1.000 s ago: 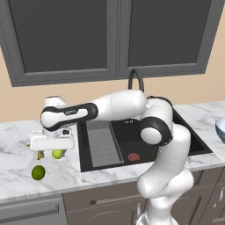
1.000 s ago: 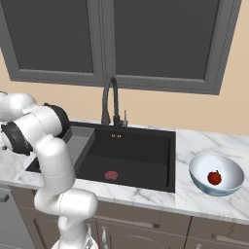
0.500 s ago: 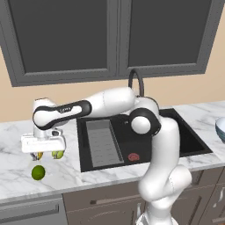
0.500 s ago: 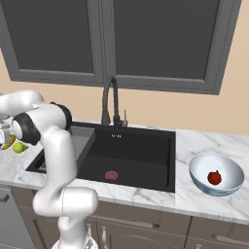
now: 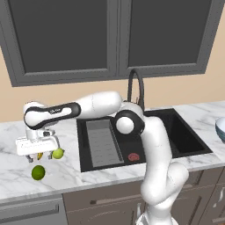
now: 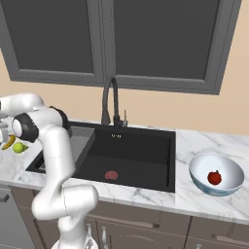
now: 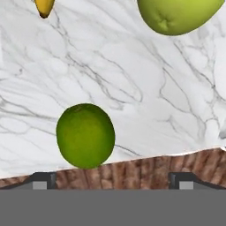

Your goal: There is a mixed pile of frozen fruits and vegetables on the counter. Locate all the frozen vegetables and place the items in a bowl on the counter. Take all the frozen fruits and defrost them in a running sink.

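three pieces of the mixed pile lie on the white marble counter (image 5: 17, 132) left of the black rectangular sink (image 5: 176, 132): a curved yellow banana (image 6: 8, 141), a yellow-green stemmed ball (image 5: 58, 153) just beside it, and a dark green ball (image 5: 38, 172) apart near the counter's front edge, while a red round piece (image 6: 214, 177) sits in the pale blue-white bowl (image 6: 204, 168) on the far side. the two-finger gripper (image 5: 35, 154) hangs over the pile with its jaws spread wide and nothing between them. judged frozen, these pieces should be hard, light and slick, the balls apt to roll, so each wants a grip square across its widest middle and the banana across its mid-length.
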Tool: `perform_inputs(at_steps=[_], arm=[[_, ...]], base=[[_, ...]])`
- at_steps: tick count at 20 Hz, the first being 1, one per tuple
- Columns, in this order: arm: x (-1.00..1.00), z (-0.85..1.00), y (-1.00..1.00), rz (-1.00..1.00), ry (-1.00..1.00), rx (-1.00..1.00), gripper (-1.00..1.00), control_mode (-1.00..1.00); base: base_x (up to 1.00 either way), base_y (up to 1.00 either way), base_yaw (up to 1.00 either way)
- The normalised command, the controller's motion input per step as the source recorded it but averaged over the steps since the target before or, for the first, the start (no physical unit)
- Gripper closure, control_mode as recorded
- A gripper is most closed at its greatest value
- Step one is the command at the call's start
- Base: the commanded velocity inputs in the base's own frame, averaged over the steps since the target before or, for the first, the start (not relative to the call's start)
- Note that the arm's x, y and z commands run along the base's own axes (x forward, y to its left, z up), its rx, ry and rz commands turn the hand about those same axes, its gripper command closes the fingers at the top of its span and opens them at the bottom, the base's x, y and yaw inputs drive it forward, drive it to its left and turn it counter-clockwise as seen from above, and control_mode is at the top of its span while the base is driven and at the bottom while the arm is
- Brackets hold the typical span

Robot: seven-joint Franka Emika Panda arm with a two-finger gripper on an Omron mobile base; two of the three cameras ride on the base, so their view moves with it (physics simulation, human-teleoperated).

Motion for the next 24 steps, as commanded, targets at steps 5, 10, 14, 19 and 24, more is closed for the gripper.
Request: perform_inputs(at_steps=[5,10,14,19,24], arm=[[0.22,-0.22,0.26,0.0,-0.01,-0.13,-1.0,-1.0],[0.14,-0.19,0.13,0.0,-0.08,-0.08,-1.0,-1.0],[-0.29,-0.13,-0.09,0.0,-0.08,0.01,-1.0,-1.0],[-0.46,-0.07,-0.17,-0.01,-0.07,0.06,-1.0,-1.0],[-0.13,-0.21,-0.38,-0.05,-0.02,0.12,-1.0,-1.0]], base=[[0.0,0.0,0.0],[0.0,0.0,0.0],[0.0,0.0,0.0],[0.0,0.0,0.0],[0.0,0.0,0.0]])
